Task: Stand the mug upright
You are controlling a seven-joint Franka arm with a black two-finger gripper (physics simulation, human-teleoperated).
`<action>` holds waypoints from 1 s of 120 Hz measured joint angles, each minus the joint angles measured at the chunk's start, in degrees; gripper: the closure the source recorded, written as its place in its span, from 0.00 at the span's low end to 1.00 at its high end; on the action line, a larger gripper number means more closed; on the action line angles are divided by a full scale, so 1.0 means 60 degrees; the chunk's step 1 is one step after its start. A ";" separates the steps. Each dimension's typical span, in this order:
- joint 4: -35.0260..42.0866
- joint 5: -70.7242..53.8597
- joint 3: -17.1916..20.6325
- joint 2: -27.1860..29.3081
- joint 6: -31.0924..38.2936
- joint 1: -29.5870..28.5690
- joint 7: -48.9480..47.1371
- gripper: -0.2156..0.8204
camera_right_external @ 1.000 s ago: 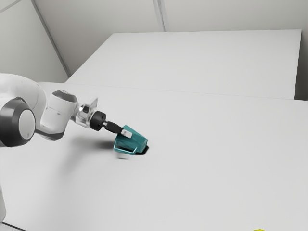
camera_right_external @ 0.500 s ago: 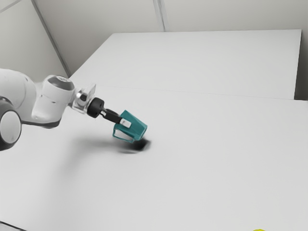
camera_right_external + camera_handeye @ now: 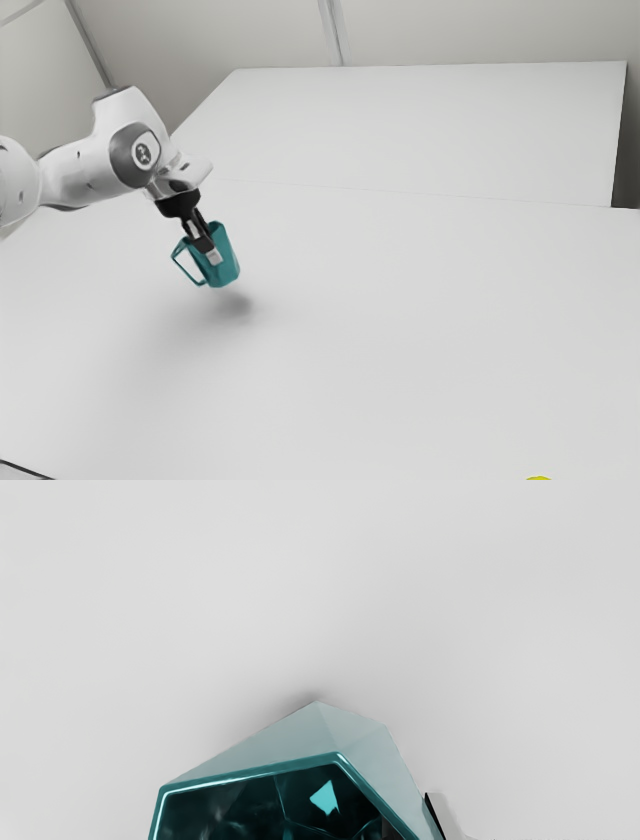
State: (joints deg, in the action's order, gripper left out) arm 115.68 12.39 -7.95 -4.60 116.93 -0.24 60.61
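Observation:
The teal mug (image 3: 228, 262) hangs above the table, close to upright but still tilted, with its handle toward the exterior view's left and its shadow below. My gripper (image 3: 213, 256) reaches down to it, shut on its side wall. In the wrist view, the faceted mug (image 3: 280, 760) shows its open mouth and dark inside. There the gripper (image 3: 413, 826) holds the wall near the rim, one finger outside and a dark part of the other seemingly inside. The mug's base and handle are hidden in that view.
A white table (image 3: 400, 330) spreads beneath the mug. Behind it stands a large white surface (image 3: 420, 130). A yellow object (image 3: 540, 478) peeks in at the exterior view's bottom edge, far from the arm.
The mug has risen off the table, swung from strongly tilted to nearly upright, and moved toward the exterior view's left. My hand has turned to point more steeply downward.

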 joint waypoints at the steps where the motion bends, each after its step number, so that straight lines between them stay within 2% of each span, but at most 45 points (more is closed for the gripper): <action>1: -0.0002 -0.0099 0.0026 -0.0014 0.0061 0.0007 -0.0079 0.96; 24: -0.0045 -0.1864 0.0715 -0.0178 0.1008 0.0259 -0.1886 0.96; 49: 0.0303 -0.2531 0.1345 -0.0204 0.1380 0.0530 -0.3733 0.96; 84: 0.0411 -0.2810 0.1414 -0.0552 0.1565 0.0443 -0.5670 0.96; 120: 0.0313 -0.3075 0.1413 -0.0915 0.1852 0.0466 -0.6969 0.96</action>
State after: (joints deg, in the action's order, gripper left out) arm 117.56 -6.06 0.53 -10.09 128.04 2.55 18.79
